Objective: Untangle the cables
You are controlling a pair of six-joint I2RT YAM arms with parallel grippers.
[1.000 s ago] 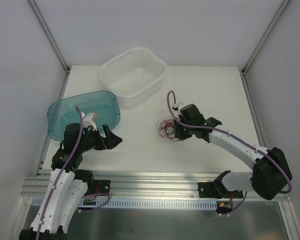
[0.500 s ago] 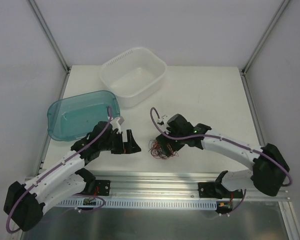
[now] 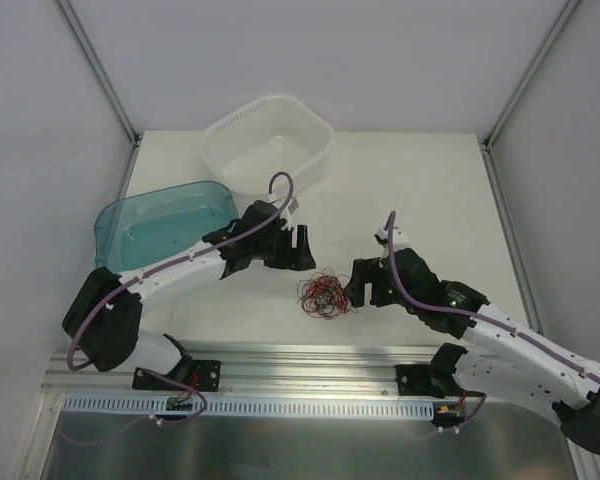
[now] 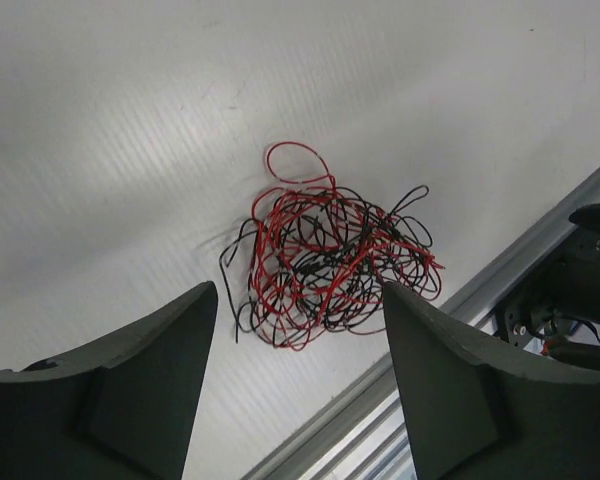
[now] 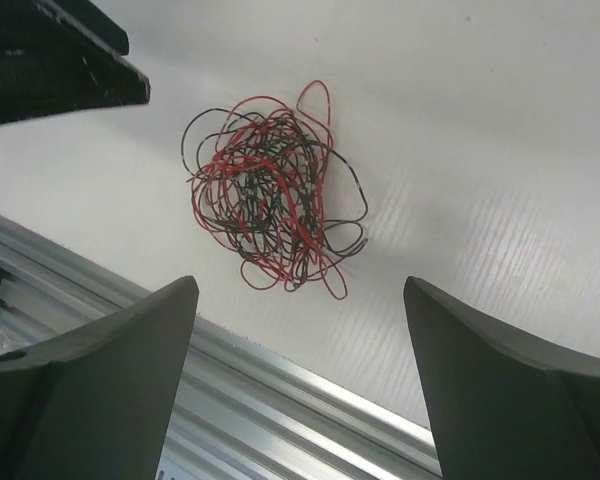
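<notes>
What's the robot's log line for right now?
cables: tangled clump on table, unheld | left gripper: open, near clump | right gripper: open, near clump

One tangled clump of wires (image 3: 322, 295), its strands in two colours, red and black, too many and too knotted to count singly, on one white table (image 3: 430, 200). Two robot arms are in shot, one left arm (image 3: 170, 272) and one right arm (image 3: 500, 335), along with two plastic tubs: one white tub (image 3: 280, 190) and one blue-green tub (image 3: 115, 262).
</notes>
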